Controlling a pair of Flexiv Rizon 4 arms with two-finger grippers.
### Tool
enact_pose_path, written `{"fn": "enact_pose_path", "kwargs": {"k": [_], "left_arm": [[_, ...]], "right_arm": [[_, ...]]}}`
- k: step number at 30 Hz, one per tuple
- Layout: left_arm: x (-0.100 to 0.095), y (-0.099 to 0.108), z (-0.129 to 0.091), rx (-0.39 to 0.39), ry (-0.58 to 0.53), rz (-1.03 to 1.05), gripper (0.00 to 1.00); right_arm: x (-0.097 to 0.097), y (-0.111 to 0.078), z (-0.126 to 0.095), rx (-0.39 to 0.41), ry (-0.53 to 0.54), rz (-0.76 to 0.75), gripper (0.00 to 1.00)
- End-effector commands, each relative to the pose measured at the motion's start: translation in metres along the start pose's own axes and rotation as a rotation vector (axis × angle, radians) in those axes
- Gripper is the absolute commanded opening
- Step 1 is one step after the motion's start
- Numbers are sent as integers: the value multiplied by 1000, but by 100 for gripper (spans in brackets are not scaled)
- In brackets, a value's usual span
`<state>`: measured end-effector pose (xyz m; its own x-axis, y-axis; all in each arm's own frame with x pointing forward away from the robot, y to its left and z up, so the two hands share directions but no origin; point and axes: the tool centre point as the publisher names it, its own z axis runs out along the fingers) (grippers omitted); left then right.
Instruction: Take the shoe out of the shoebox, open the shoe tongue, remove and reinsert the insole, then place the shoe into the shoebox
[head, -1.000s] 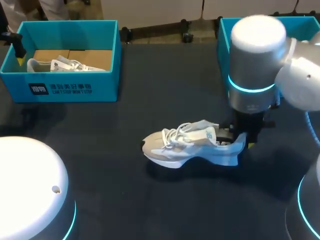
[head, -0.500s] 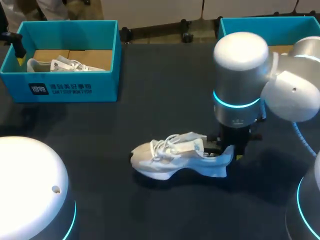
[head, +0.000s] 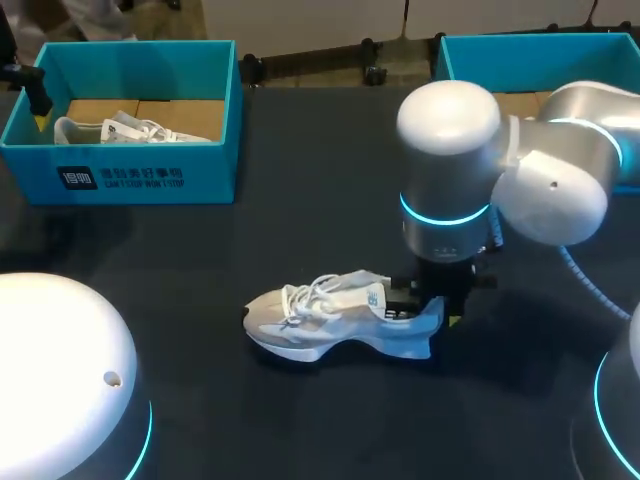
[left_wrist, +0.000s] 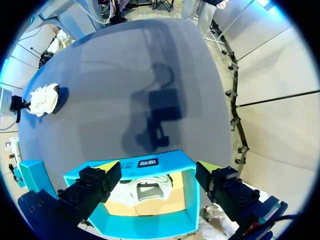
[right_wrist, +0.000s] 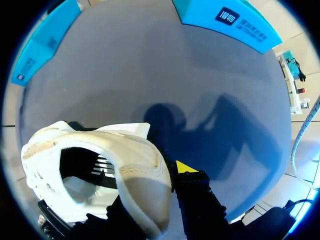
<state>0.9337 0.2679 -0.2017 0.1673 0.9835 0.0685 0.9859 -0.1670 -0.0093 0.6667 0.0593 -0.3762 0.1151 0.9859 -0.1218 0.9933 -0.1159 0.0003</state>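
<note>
Shifted toward my left since a second ago: the right arm (head: 450, 180) and the shoe (head: 330, 322), which now sits near the middle of the table (head: 300, 200), toe pointing to my left.

Right gripper (head: 432, 305): visible below its wrist from above, its fingers partly hidden by the shoe's heel. Its wrist view shows the heel wall of the shoe (right_wrist: 125, 165) clamped between the fingers. One yellow fingertip (right_wrist: 184, 166) is outside the heel; the other is hidden inside the shoe. I cannot tell whether the sole touches the table.

Left gripper (left_wrist: 157, 166): jaws spread wide and holding nothing. It hovers over the left box (left_wrist: 187, 200), with a second shoe (left_wrist: 150, 186) under it, partly hidden by the box wall.

Surroundings: the left box (head: 140, 175) stands at the far left corner. The right box (head: 520, 45) stands at the far right, cut off by the frame and partly screened by the right arm. Open tabletop lies between the shoe and both boxes, and on the near side up to the table edge.
</note>
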Motion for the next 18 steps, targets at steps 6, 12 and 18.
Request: {"fn": "enact_pose_path", "kwargs": {"k": [6, 12, 18], "left_arm": [[0, -1, 0, -1, 2, 1, 100], [0, -1, 0, -1, 2, 1, 100], [0, -1, 0, -1, 2, 1, 100]], "right_arm": [[11, -8, 17, -10, -7, 7, 0], [11, -9, 20, -22, -31, 12, 0], [12, -10, 22, -23, -40, -5, 0]]}}
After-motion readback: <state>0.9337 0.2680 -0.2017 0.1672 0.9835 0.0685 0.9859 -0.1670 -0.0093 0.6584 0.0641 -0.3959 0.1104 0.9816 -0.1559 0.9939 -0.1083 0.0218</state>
